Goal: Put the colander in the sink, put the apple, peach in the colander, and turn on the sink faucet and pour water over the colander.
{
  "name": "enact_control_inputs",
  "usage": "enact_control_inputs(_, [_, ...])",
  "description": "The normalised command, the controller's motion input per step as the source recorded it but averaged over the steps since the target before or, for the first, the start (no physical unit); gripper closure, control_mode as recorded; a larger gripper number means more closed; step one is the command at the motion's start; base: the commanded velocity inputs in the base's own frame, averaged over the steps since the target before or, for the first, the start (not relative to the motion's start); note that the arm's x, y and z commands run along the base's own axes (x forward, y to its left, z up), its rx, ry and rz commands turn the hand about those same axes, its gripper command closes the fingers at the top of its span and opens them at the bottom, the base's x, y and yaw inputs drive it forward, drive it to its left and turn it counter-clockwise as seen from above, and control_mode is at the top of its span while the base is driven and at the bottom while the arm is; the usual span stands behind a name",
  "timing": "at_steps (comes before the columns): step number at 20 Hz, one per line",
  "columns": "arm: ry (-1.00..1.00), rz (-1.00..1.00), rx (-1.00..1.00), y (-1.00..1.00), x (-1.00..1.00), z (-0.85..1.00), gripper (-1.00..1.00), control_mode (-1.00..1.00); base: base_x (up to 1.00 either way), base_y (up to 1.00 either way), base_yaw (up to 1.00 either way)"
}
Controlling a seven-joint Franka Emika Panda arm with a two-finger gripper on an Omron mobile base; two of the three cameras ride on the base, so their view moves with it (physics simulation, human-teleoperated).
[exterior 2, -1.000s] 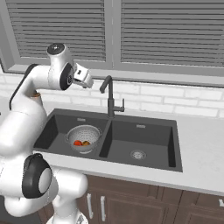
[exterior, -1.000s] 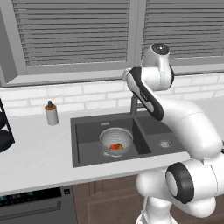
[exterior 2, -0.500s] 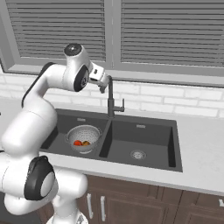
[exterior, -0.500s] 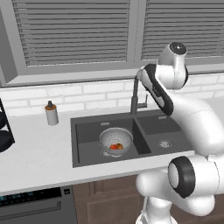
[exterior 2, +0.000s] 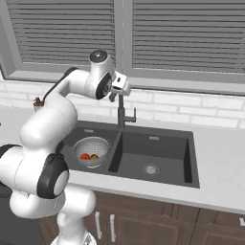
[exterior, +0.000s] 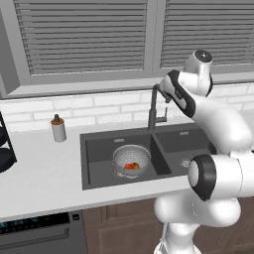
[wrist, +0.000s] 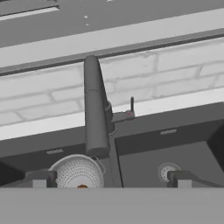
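Observation:
The silver colander (exterior: 131, 158) (exterior 2: 92, 149) (wrist: 78, 172) sits in the left basin of the dark sink (exterior: 96, 149) (exterior 2: 158, 143). Inside it lie a red apple (exterior 2: 85, 156) and an orange peach (exterior 2: 94, 156). The tall dark sink faucet (exterior: 153, 106) (exterior 2: 121, 112) (wrist: 94, 113) stands behind the divider between the basins, its spout reaching forward over the divider. My gripper (exterior: 161, 93) (exterior 2: 115, 94) (wrist: 109, 179) hovers open just above and beside the faucet's top, holding nothing. No water is running.
A small bottle with a dark cap (exterior: 58, 129) (exterior 2: 37, 102) stands on the counter left of the sink. A black rack (exterior: 4, 154) sits at the far left edge. The faucet's side lever (wrist: 131, 105) points up. The right basin drain (wrist: 168, 170) lies bare.
The arm has swung to the right and brought the open gripper from beside the faucet up to the faucet's top. Colander and fruit have not moved.

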Motion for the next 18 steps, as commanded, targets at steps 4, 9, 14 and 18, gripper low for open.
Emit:
enact_control_inputs(4, [0.11, 0.03, 0.05, 0.00, 0.47, -0.31, -1.00, -1.00, 0.00, 0.00, 0.00])
enact_control_inputs(9, [0.13, 0.05, 0.09, 0.00, 0.49, -0.33, -1.00, -1.00, 0.00, 0.00, 0.00])
enact_control_inputs(14, [0.12, 0.07, 0.10, 0.01, 0.49, -0.27, -1.00, -1.00, 0.00, 0.00, 0.00])
enact_control_inputs(18, [0.09, 0.07, 0.09, 0.10, 0.38, -0.24, -1.00, -1.00, 0.00, 0.00, 0.00])
